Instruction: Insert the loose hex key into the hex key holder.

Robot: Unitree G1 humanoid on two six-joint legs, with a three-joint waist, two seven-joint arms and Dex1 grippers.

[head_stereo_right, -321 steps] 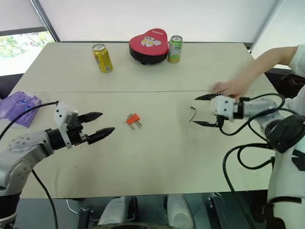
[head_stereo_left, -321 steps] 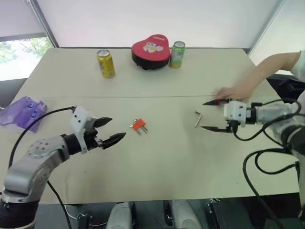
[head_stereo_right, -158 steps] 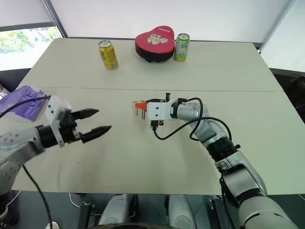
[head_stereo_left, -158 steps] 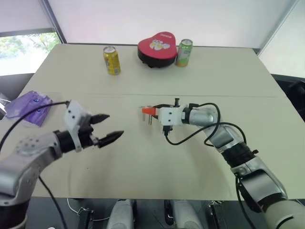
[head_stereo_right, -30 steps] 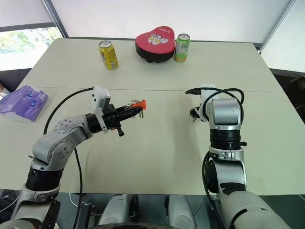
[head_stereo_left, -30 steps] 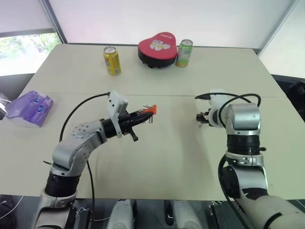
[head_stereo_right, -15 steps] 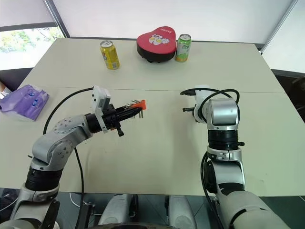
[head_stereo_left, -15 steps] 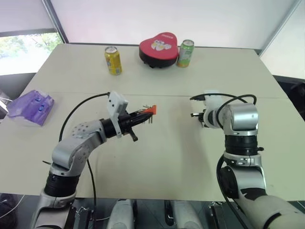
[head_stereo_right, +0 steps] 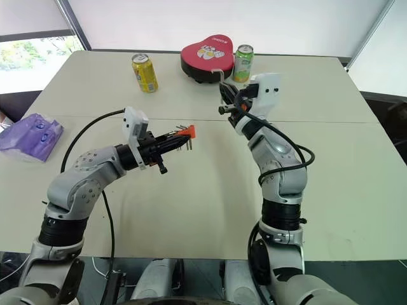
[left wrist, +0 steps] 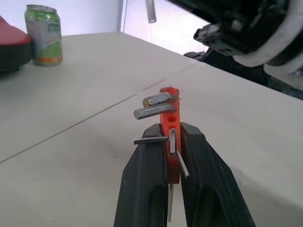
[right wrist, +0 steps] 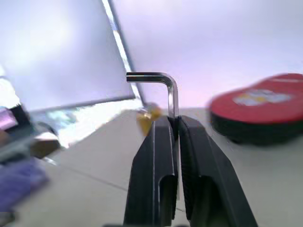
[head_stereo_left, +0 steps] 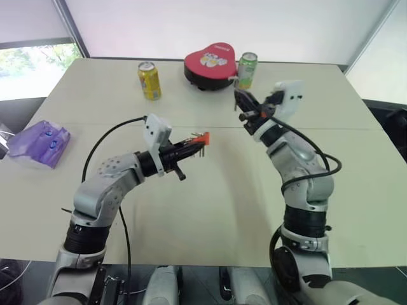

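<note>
My left gripper [head_stereo_left: 193, 143] is shut on the hex key holder [head_stereo_left: 201, 137], a small red-orange block held level above the middle of the table. Several grey keys stick out of the hex key holder [left wrist: 169, 116], clamped between the black fingers [left wrist: 149, 156]. Raised above the table to the holder's right and farther back, my right gripper [head_stereo_left: 239, 95] tilts upward. It is shut on the loose hex key [right wrist: 172, 94], a thin grey L-shaped rod whose bent end rises past the fingertips. The two grippers are a short way apart.
At the far side of the table stand a yellow can [head_stereo_left: 149, 81], a red heart-shaped tin [head_stereo_left: 210, 63] and a green can [head_stereo_left: 247, 70]. A purple packet [head_stereo_left: 38, 143] lies at the left edge.
My right gripper shut on the loose hex key at the table, then lifted it, swung left toward the holder and tipped upward. The left gripper shut on the holder and moved a short way.
</note>
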